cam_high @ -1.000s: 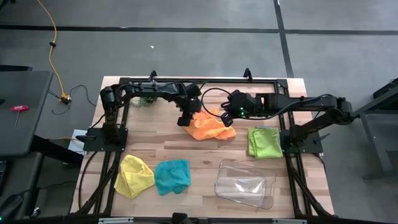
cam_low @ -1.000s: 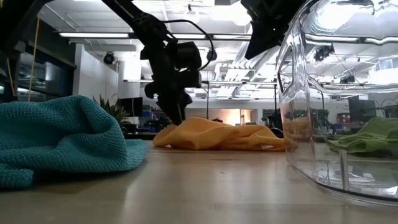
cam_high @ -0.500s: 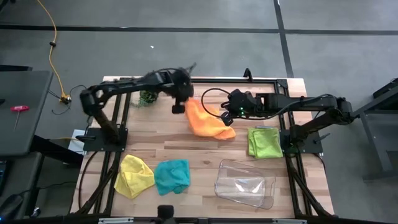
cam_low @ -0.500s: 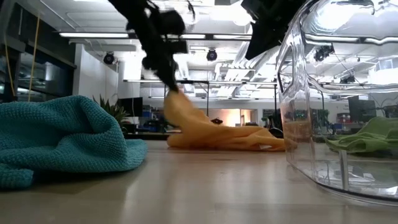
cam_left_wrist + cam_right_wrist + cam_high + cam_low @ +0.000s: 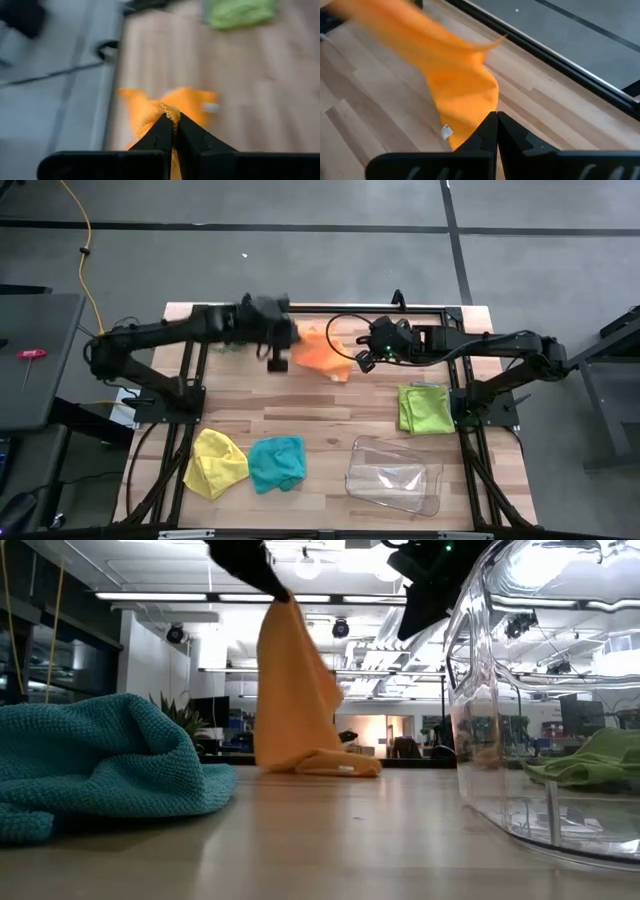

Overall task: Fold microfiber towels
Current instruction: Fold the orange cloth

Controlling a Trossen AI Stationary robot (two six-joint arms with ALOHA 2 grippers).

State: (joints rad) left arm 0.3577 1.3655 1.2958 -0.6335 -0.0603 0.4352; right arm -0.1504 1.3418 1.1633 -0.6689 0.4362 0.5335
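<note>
The orange towel (image 5: 322, 353) hangs from my left gripper (image 5: 290, 346), which is shut on its upper end above the table's far middle. In the low view the orange towel (image 5: 292, 680) drops as a long drape below that gripper (image 5: 278, 592). My right gripper (image 5: 364, 360) hovers shut just right of the towel, holding nothing; its shut fingertips (image 5: 496, 118) point at the cloth from above. A yellow towel (image 5: 215, 462) and a teal towel (image 5: 277, 463) lie bunched near the front left. A lime green towel (image 5: 425, 408) lies at the right. My left gripper pinches a bunched bit of the orange towel's upper end (image 5: 170, 110) between its two fingers; how many layers cannot be told. The fingers slant down from the table's left side. The towel hangs slack below them, and its lower end (image 5: 325, 764) lies on the table.
A clear plastic tray (image 5: 393, 475) stands at the front right, large in the low view (image 5: 540, 690). A small green leafy clump (image 5: 178, 716) sits at the far left behind my left arm. Black frame rails (image 5: 330, 308) run along the table's far edge and sides.
My left gripper has taken hold of the orange towel's left end and risen quickly, drawing back toward the table's far left. That end has gone up with it, so the towel now hangs upright, while its lower end has stayed on the table.
</note>
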